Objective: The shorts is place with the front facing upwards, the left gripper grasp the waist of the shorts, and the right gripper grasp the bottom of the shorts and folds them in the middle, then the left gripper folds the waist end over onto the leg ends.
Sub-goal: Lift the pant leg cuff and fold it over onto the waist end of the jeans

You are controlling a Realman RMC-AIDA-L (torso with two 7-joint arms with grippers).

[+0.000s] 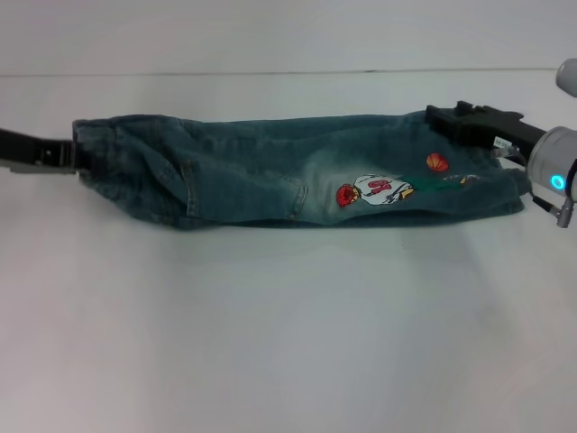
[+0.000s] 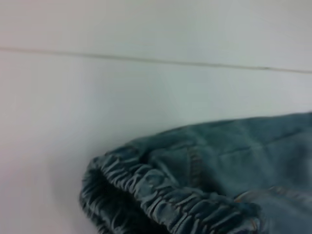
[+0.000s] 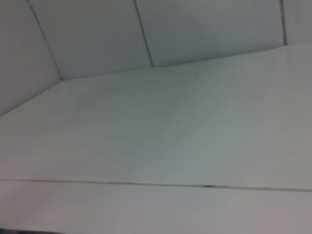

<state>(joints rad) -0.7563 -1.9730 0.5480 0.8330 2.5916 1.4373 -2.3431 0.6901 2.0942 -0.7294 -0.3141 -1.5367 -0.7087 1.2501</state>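
We see the shorts [image 1: 270, 171] folded lengthwise on the table [image 1: 288, 343]. The left gripper [image 1: 74, 155] meets their waist [image 2: 146, 190], the right gripper [image 1: 442, 117] their hems; whether either's fingers clamp, we cannot tell.

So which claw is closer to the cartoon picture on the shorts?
Right. The right claw sits at the leg end, just beside the cartoon picture; the left claw is at the waist end of the shorts.

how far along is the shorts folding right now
Done: the shorts already lie folded lengthwise into a narrow strip on the table. In hand: the left gripper sits at the waist end, the right gripper at the leg ends. Left: folding the waist over onto the leg ends.
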